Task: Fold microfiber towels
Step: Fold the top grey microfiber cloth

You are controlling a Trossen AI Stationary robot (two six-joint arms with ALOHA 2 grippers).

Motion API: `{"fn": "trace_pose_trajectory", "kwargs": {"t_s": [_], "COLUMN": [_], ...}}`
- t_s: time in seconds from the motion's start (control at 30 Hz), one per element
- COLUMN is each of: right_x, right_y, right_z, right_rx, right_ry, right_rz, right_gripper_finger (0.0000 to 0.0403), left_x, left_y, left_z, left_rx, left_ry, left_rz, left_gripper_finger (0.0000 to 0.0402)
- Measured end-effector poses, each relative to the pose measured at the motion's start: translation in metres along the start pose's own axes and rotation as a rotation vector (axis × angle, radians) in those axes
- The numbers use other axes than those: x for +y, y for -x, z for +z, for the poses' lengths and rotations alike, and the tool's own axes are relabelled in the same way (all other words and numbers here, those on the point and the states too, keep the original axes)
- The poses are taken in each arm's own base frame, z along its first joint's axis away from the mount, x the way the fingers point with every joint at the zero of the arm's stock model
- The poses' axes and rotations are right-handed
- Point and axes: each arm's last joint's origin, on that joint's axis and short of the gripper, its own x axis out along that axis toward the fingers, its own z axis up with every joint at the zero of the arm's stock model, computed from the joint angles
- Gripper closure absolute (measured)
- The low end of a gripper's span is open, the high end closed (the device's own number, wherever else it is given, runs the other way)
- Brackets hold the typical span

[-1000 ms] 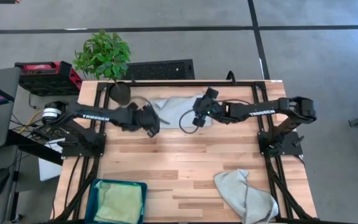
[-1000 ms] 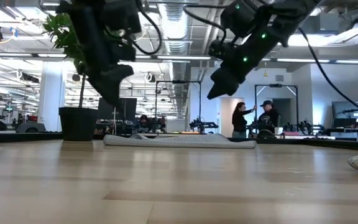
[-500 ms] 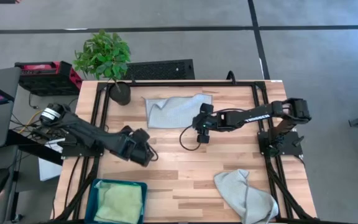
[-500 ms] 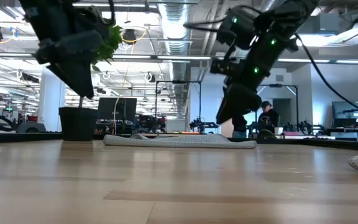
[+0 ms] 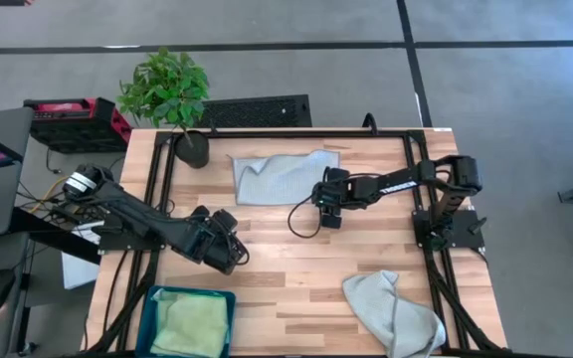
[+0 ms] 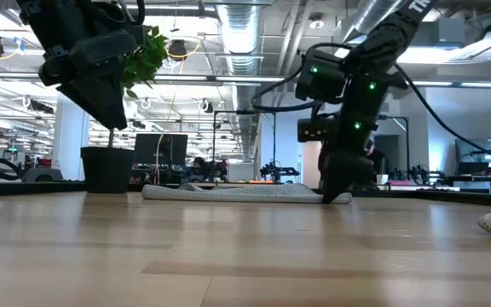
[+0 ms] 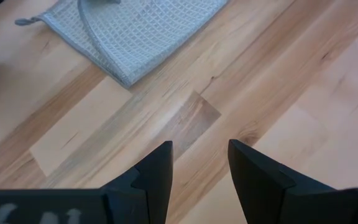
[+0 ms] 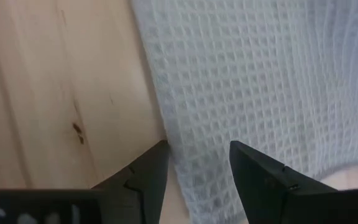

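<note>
Right hand (image 5: 330,216): fingers parted, empty, tips low over the near right corner of the grey towel (image 5: 283,176); in the right wrist view the fingers (image 8: 260,180) straddle the towel's edge on the counter (image 5: 296,268).
Left hand (image 5: 229,251): open, empty, raised over bare counter nearer than that towel and well apart from it.
Step in hand, as judged: pinching this corner for a fold.
Method advised: lower until one finger slides under the hem, close on one layer only, lift gently; bring the left hand to the other near corner.
Near items: crumpled grey towel (image 5: 394,310) at near right; green towel (image 5: 191,323) in the teal bin (image 5: 151,310).
Far item: potted plant (image 5: 167,94).
</note>
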Motion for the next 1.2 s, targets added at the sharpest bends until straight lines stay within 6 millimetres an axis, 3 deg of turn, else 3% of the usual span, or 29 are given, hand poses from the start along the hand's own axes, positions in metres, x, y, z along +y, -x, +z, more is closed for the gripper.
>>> {"fn": "trace_pose_trajectory", "kwargs": {"t_s": [0.4, 0.5, 0.77, 1.2], "right_x": [-0.015, -0.016, -0.018, -0.025], "right_y": [-0.005, -0.005, -0.008, -0.01], "right_z": [-0.005, -0.006, -0.005, -0.004], "right_rx": [0.044, 0.045, 0.03, 0.011], "right_ry": [-0.103, -0.098, -0.166, -0.199], "right_rz": [0.034, 0.058, 0.013, -0.048], "right_gripper_finger": [0.0224, 0.0256, 0.0388, 0.0398], "left_x": [0.0, 0.0, 0.0, 0.0], "left_y": [0.0, 0.0, 0.0, 0.0], "left_z": [0.0, 0.001, 0.001, 0.001], "left_rx": [-0.012, -0.014, -0.017, -0.039], "left_ry": [-0.001, -0.001, -0.005, -0.017], "left_rz": [0.003, 0.003, 0.004, 0.013], "left_gripper_finger": [0.0254, 0.0254, 0.0254, 0.0254]}}
